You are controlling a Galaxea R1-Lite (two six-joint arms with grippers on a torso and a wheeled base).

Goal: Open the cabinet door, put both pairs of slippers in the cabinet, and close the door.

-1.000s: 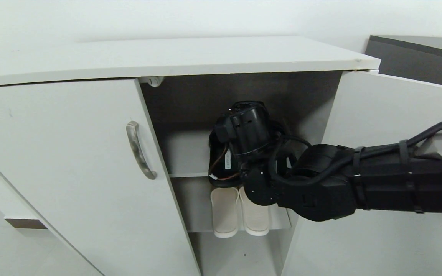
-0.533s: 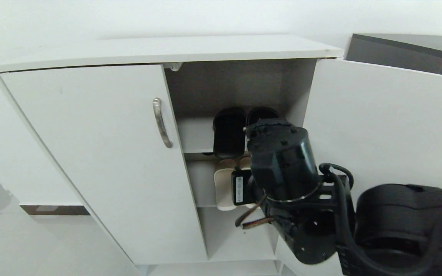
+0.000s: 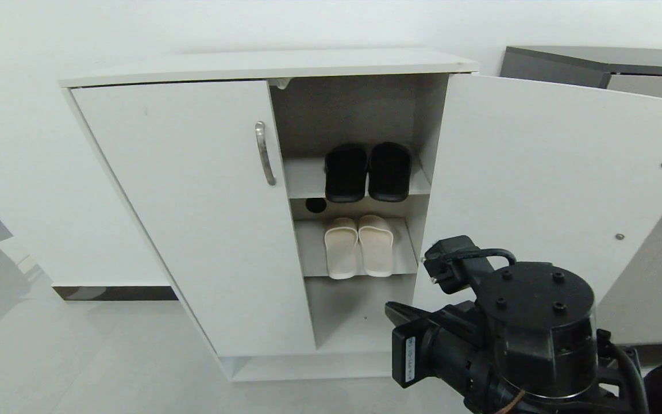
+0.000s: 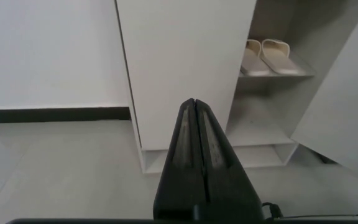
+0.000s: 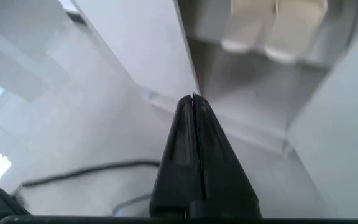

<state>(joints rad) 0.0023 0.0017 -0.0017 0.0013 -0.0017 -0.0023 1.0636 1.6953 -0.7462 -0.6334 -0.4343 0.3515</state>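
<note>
White wall (image 3: 15,115) backs the cabinet (image 3: 262,60); the right claw (image 5: 194,102), pressed together, is now withdrawn from it; black slippers (image 3: 367,171) and white slippers (image 3: 358,245) sit shelved inside; door (image 3: 538,190) awaits closing.

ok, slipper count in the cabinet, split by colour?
black slippers: 2
cream slippers: 2
total: 4
</note>
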